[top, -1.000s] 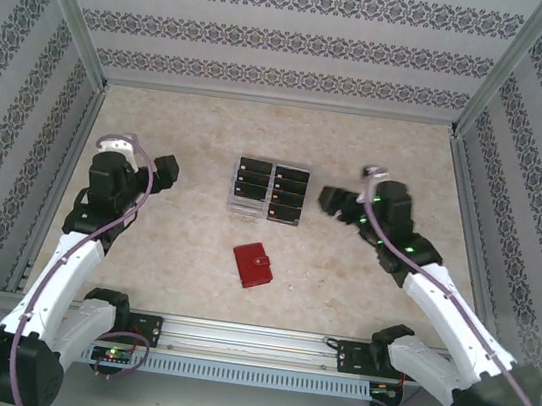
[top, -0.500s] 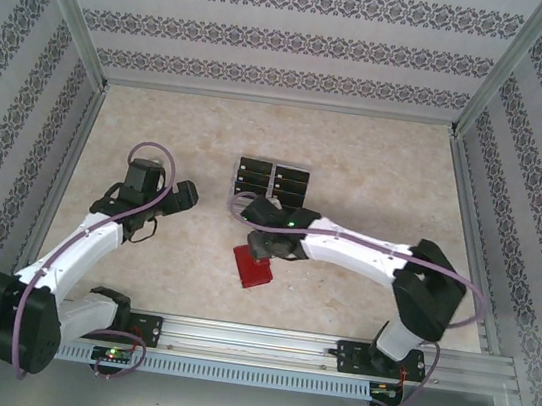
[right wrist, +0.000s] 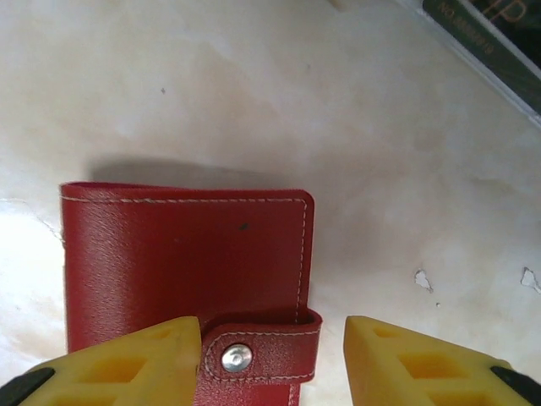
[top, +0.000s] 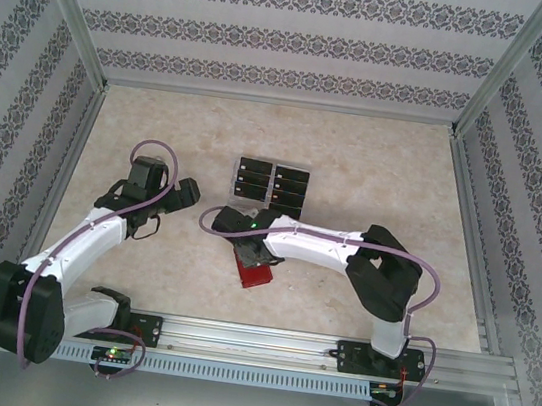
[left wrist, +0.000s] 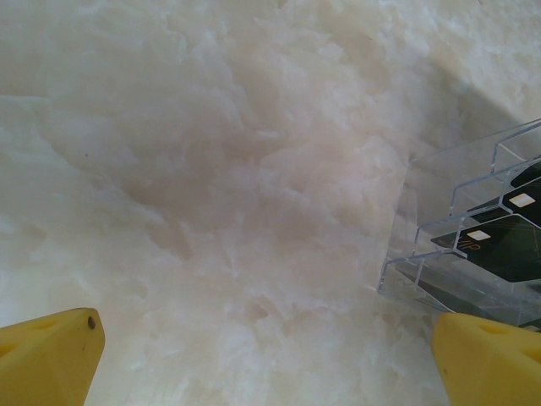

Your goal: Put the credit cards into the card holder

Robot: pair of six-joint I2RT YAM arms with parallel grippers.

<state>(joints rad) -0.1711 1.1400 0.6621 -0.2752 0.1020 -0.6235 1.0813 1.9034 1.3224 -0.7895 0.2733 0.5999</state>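
Up close, right jaws straddle card holder (right wrist: 182, 254) tab (right wrist: 262, 351).

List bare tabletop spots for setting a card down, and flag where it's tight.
Free: the far strip between the clear tray and the back wall; the wide patch from the tray to the right rail. Crowded: centre, where the right hand hangs open over the red wallet just near of the tray, left hand by the tray's left side.
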